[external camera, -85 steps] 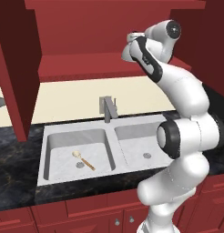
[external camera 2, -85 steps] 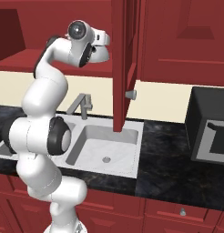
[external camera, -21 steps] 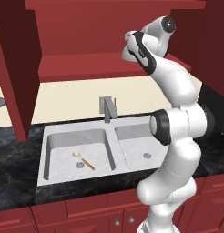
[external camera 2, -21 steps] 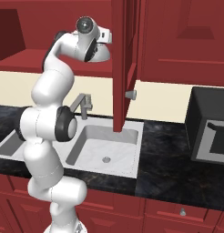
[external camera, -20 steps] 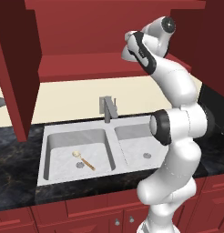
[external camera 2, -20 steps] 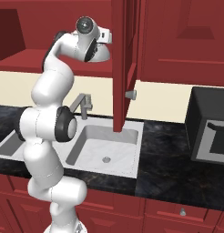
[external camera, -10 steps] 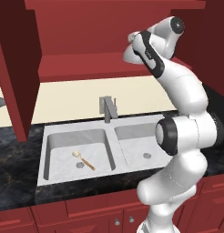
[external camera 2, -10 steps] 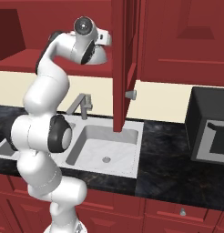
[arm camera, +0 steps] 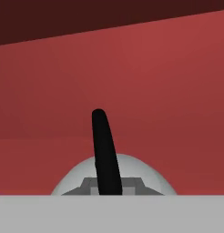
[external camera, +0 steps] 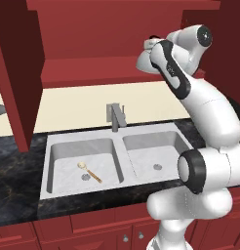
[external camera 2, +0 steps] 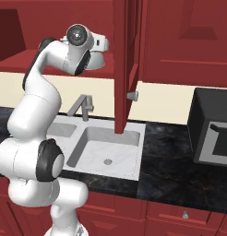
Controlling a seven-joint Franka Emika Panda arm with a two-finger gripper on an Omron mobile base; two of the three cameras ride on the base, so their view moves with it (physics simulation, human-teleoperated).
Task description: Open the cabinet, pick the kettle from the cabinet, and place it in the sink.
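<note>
Silver-grey, the kettle (arm camera: 114,175) stays up at the cabinet (external camera: 107,68) shelf with the gripper (external camera 2: 99,57) pinching its black handle, and the arm has only folded down and back, so carrying to the sink (external camera: 141,154) remains.

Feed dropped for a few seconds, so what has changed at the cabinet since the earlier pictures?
The arm bent clearly back and down, but the gripper stays up in the open cabinet, shut on the kettle by its black handle. The kettle is not yet out. The wooden spoon still lies in the sink.
</note>
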